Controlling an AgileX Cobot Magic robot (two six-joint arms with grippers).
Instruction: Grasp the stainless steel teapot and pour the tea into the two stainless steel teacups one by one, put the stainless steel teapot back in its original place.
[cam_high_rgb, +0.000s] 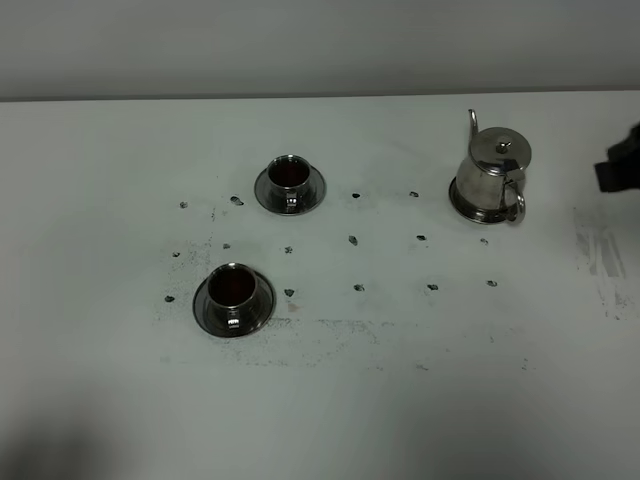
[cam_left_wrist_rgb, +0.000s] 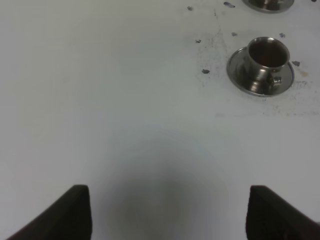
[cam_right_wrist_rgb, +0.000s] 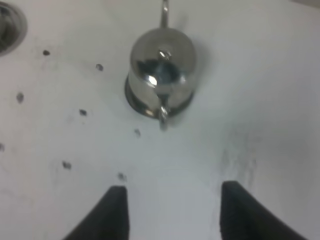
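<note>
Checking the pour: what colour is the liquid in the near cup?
Dark reddish-brown in the near cup; exterior high view shows it best.

Steel teapot on the table, two filled teacups on saucers

The stainless steel teapot (cam_high_rgb: 493, 170) stands upright on the table at the far right, lid on, thin spout pointing far, loop handle facing near. The two stainless steel teacups sit upright on saucers to the left, one farther (cam_high_rgb: 288, 173), one nearer (cam_high_rgb: 232, 287), well apart; each holds dark reddish-brown tea (cam_high_rgb: 232, 286).
</note>
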